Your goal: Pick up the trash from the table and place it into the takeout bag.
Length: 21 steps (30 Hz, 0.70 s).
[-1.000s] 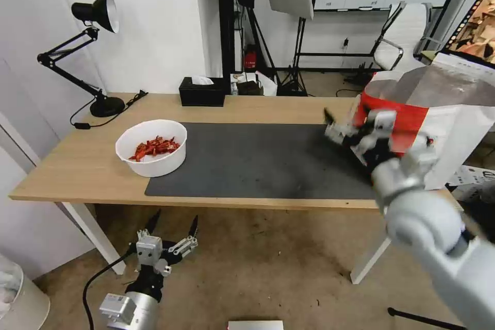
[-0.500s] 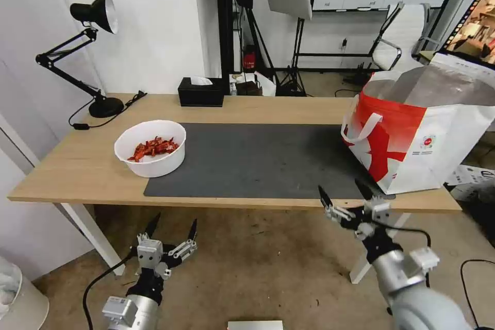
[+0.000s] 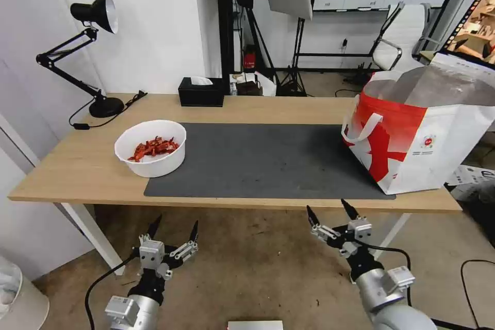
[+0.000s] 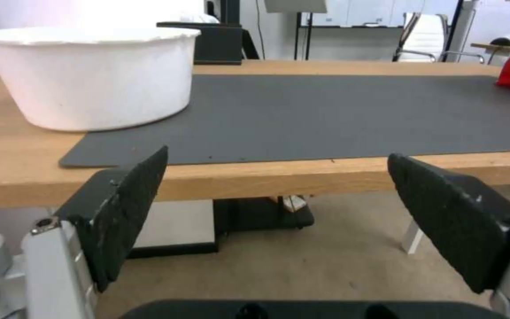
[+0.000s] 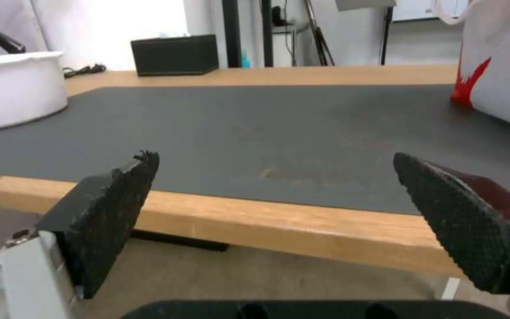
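right gripper (image 5: 272, 161) jaws spread, empty | below table (image 5: 302, 217) edge | takeout bag (image 5: 503, 66) beyond

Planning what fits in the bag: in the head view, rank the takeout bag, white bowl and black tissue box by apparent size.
1. takeout bag
2. white bowl
3. black tissue box, though it sits farthest back, which shrinks it.

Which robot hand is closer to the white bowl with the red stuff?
Left. The left gripper hangs open below the table edge, just in front of the white bowl. The right gripper hangs open farther away, nearer the takeout bag.
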{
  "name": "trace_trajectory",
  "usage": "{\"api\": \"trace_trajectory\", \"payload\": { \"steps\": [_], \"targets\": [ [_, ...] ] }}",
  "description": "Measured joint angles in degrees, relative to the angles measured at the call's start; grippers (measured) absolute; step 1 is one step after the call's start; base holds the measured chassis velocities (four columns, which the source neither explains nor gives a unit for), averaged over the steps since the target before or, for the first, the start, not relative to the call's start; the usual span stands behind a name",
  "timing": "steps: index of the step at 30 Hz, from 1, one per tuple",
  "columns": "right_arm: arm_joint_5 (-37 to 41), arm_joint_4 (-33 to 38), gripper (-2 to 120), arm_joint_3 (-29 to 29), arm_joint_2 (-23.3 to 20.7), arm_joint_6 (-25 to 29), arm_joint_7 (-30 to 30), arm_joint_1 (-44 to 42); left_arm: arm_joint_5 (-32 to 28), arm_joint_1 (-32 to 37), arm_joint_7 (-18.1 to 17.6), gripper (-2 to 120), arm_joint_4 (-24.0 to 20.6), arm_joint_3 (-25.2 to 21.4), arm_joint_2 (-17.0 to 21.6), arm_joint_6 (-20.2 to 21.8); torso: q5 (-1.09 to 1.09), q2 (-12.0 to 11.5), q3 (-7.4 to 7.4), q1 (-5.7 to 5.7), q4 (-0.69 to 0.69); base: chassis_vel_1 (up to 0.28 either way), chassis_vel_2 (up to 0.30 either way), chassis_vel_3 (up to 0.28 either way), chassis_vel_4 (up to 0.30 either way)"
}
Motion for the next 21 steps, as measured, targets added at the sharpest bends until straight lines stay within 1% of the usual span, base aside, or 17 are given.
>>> {"api": "trace_trajectory", "payload": {
  "steps": [21],
  "targets": [
    [-1.4, -0.9, 100, -0.6, 0.7, -0.1, 0.5, 0.6, -0.8, -1.2, 0.0, 100, 1.1, 0.3, 0.9, 0.0, 0.00, 0.0, 0.00, 0.00, 0.00, 0.000, 0.000, 0.000, 0.000]
  ]
}}
